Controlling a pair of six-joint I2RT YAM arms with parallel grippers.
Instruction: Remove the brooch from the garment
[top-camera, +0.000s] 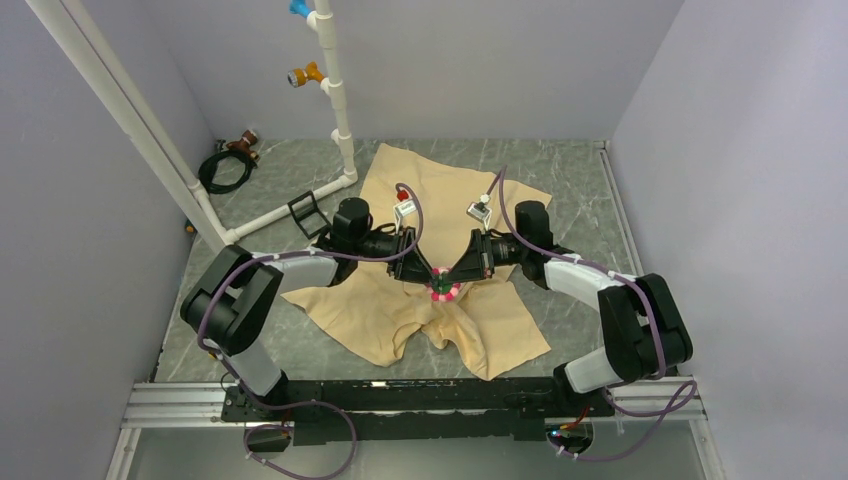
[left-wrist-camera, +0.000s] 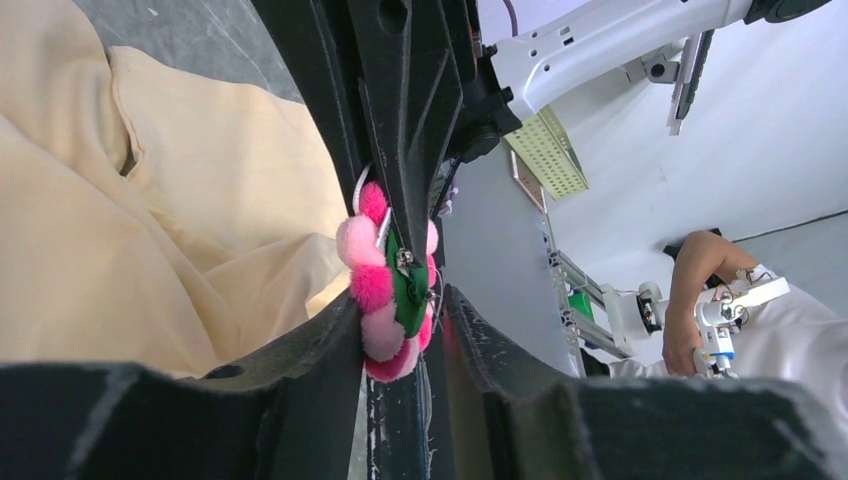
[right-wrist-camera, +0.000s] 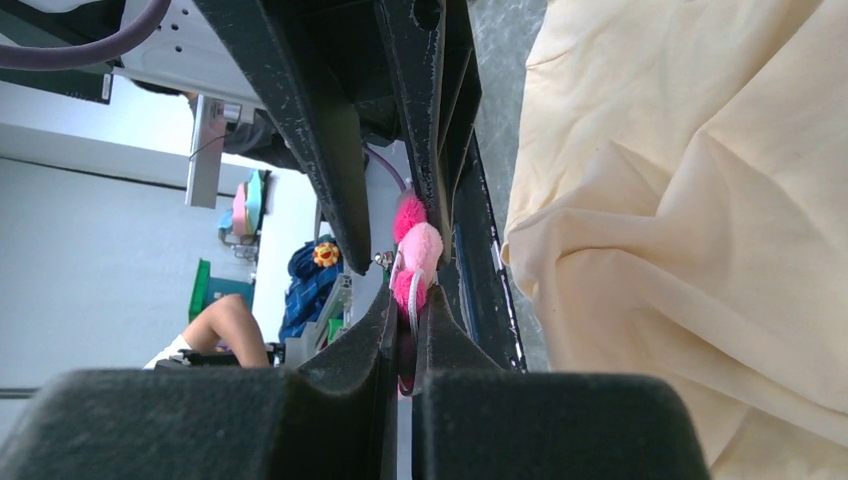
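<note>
i am reaching both arms inward over the garment, which is lying rumpled on the grey table. my left gripper and right gripper are meeting tip to tip at the pink brooch, toward the cloth's near edge. their grip is not showing from above. a white pipe frame is standing far left.

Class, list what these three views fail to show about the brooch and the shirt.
1. The brooch's face: edge-on in both wrist views, too small from above.
2. The garment's middle: top view, under both arms.
</note>
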